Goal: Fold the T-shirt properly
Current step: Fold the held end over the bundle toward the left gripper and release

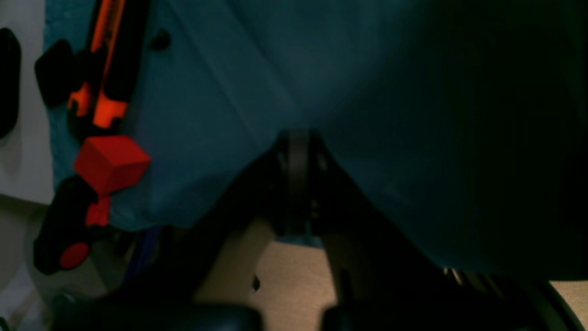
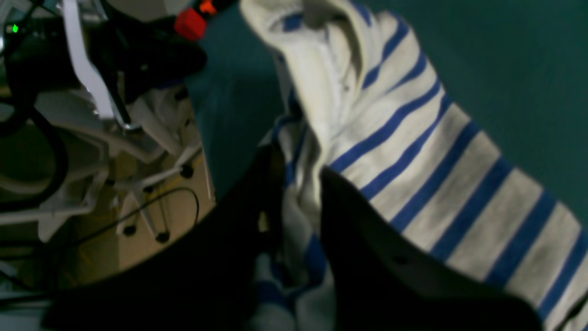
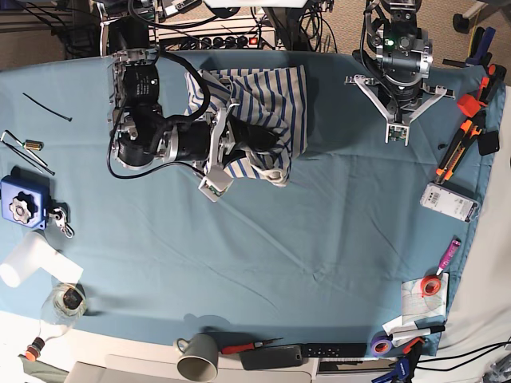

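Shirt [image 3: 267,108], cream with thin blue stripes, lies bunched and partly folded on the teal cloth [image 3: 263,255] that covers the table. The right gripper [image 3: 267,144] reaches across its lower part, and in the right wrist view its two dark fingers [image 2: 367,230] stand slightly apart with a fold of striped fabric pinched between them; the rest of the shirt [image 2: 413,151] spreads away beyond the fingertips. The left gripper [image 3: 397,136] hangs well apart from the shirt, over bare cloth, its jaws closed together and holding nothing. In the left wrist view only teal cloth [image 1: 367,92] lies past that gripper, with an orange-and-black tool [image 1: 108,59] and a red block [image 1: 112,161] off to one side at the cloth's edge. A grey mug [image 3: 198,357] sits far from both grippers.
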Controlling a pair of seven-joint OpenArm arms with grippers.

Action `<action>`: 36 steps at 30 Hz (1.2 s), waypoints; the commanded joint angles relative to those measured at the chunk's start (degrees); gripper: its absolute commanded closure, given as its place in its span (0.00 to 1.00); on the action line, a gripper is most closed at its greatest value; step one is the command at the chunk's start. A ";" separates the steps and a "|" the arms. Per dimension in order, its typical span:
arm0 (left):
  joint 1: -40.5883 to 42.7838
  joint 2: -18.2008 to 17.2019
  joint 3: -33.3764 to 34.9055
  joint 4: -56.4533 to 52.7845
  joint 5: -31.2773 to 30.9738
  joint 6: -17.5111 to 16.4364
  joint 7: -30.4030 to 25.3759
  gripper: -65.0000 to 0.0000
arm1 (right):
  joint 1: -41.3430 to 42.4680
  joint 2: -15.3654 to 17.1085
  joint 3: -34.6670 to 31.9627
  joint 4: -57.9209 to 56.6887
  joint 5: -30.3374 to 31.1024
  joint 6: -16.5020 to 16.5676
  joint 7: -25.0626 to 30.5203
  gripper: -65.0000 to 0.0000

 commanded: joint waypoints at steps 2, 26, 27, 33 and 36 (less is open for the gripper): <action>0.02 -0.02 -0.11 1.01 0.26 0.04 -0.85 1.00 | 0.98 0.13 -0.15 0.92 1.84 0.25 1.43 0.80; -0.02 -0.02 -0.11 1.03 -5.64 -0.96 -0.90 1.00 | 8.44 -4.26 20.15 0.92 1.77 0.25 1.43 0.70; -0.02 -0.02 -0.11 1.07 -6.99 -3.02 -1.42 1.00 | 8.41 -4.02 22.49 0.90 0.44 0.25 1.43 0.70; -1.18 -0.02 -0.11 1.09 -16.41 -8.63 -6.69 1.00 | 7.96 1.05 31.80 0.90 -5.84 0.25 1.43 0.70; -2.95 -0.02 -0.11 1.09 -20.06 -12.28 -8.22 1.00 | 7.15 3.80 35.60 0.79 -8.46 -0.42 1.43 0.70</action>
